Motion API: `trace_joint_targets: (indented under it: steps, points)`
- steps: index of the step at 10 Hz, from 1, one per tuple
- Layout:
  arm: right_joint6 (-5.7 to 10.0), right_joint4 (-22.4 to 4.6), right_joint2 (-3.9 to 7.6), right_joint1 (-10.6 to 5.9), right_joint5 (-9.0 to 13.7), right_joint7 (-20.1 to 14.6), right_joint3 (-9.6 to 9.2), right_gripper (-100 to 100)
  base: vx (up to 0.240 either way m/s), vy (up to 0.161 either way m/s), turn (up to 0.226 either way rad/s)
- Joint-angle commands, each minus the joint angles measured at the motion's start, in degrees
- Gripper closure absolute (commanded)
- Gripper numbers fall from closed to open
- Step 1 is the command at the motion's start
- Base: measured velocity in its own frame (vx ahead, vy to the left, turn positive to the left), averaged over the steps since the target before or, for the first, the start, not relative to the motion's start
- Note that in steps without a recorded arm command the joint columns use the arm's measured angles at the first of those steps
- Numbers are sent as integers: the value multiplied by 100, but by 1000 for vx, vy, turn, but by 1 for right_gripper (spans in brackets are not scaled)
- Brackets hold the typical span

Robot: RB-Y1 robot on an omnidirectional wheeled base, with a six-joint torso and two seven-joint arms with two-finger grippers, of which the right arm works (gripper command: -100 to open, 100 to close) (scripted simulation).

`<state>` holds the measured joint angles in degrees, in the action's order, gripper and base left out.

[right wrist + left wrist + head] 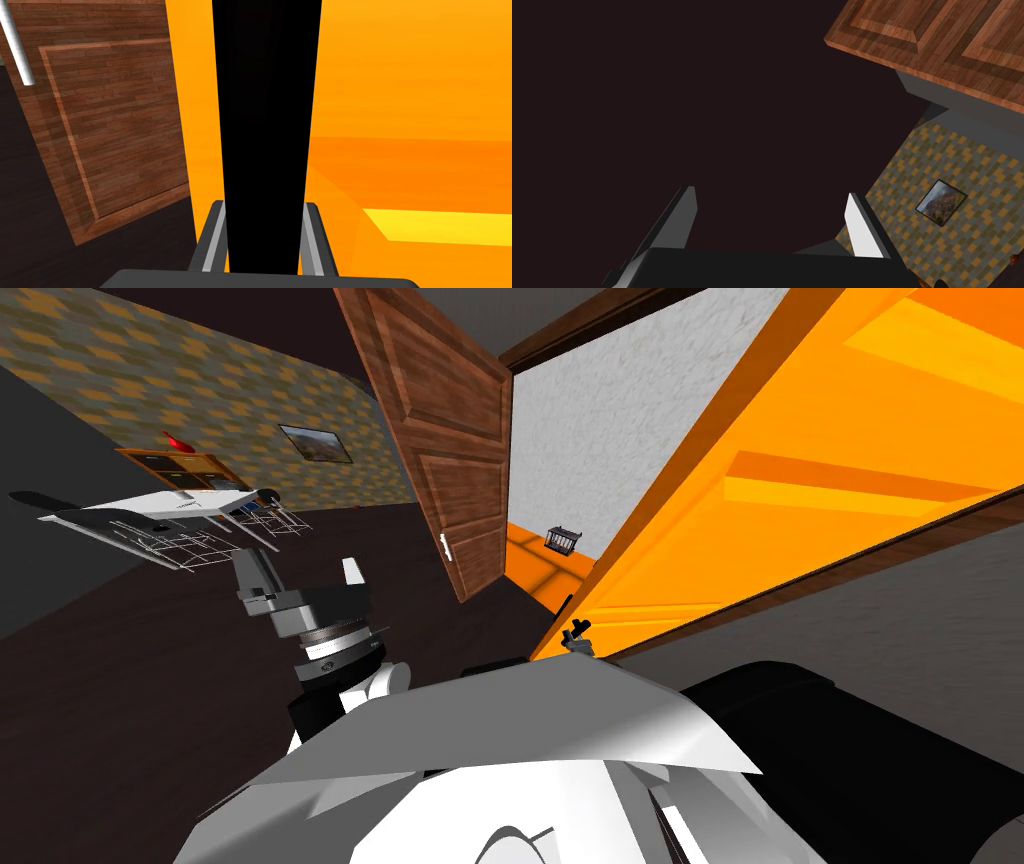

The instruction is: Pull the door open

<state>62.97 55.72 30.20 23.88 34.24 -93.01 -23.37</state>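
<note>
An orange door stands swung out at my right, with its edge close to my chest. Its black handle runs as a long bar between the fingers of my right gripper, which press its two sides. In the head view my right gripper sits small at the door's lower edge. My left gripper hangs over the dark floor to the left with its fingers wide apart. In its own view the left gripper holds nothing.
A brown wooden door with a white handle stands ajar just ahead. Behind it, a small dark cage rests on an orange floor. A white table with wire chairs and a shelf stand at far left.
</note>
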Motion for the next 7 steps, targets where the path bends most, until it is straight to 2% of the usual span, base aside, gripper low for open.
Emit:
trace_joint_targets:
  steps: [1, 7]
  points:
    - [99, -86, 41, -4, -43, -86, -66, 100, -231, -37, 140]
    - [382, -319, 213, -46, -161, -341, -232, 100, -209, -35, 121]
